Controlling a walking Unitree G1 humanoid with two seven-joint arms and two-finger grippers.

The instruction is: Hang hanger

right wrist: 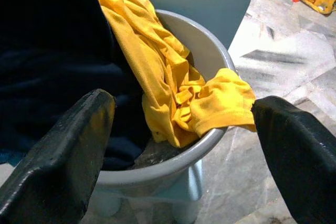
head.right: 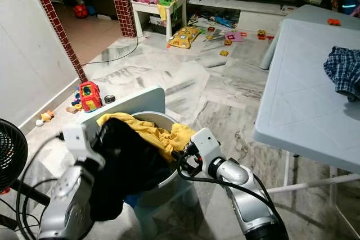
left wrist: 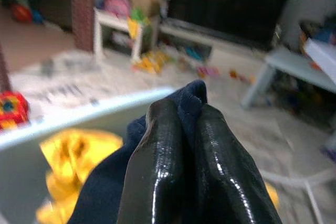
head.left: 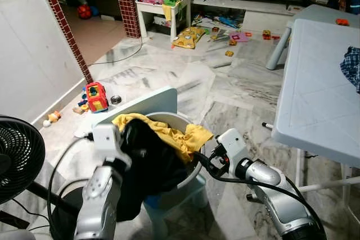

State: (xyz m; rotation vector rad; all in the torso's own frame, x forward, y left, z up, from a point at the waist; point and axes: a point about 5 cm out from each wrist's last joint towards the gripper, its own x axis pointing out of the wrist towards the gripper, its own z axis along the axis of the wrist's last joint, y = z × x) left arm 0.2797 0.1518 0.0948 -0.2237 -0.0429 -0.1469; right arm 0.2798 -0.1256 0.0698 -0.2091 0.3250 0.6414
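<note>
My left gripper [left wrist: 181, 129] pinches the dark garment [head.left: 147, 161] at lower left above the bucket [right wrist: 207, 56], right gripper [right wrist: 184, 145] gaping wide (no hanger visible), so lifting may drag the yellow shirt [head.left: 174, 133] out.

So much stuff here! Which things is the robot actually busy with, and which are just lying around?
In use:
- dark garment, pinched by the left gripper
- yellow garment
- grey bucket
- right gripper, open beside the bucket

Lying about:
- toy truck
- fan
- white table
- checked cloth
</note>
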